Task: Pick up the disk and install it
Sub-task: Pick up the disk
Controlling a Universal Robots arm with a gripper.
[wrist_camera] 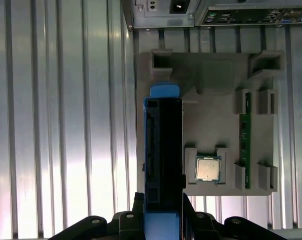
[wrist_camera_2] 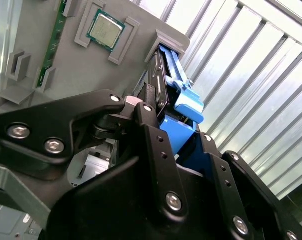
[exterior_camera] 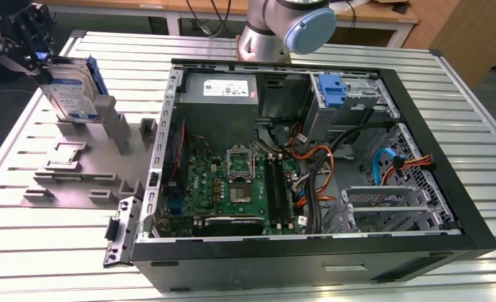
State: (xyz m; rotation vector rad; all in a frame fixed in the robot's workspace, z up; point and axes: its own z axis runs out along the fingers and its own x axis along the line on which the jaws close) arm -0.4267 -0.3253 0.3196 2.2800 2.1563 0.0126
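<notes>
The disk [exterior_camera: 70,94], a silver-grey drive with a white-and-blue label in a blue carrier, stands on edge at the far left end of the grey parts fixture [exterior_camera: 71,182] in the exterior view. My gripper [exterior_camera: 46,61] comes down on its top edge and is shut on it. In the first wrist view the disk [wrist_camera: 163,150] is seen edge-on, running out from between my fingers [wrist_camera: 136,202]. The second wrist view has the blue carrier [wrist_camera_2: 183,107] clamped between the black fingers [wrist_camera_2: 149,132]. Whether the disk's lower edge is clear of the fixture slot is not discernible.
The open computer case [exterior_camera: 449,189] lies at the exterior view's right, with a blue bracket [exterior_camera: 333,88] in the far bay, a metal drive cage [exterior_camera: 382,204] near the front and the power supply [exterior_camera: 222,91]. A processor chip [wrist_camera: 208,168] and a memory stick [wrist_camera: 245,145] sit on the fixture.
</notes>
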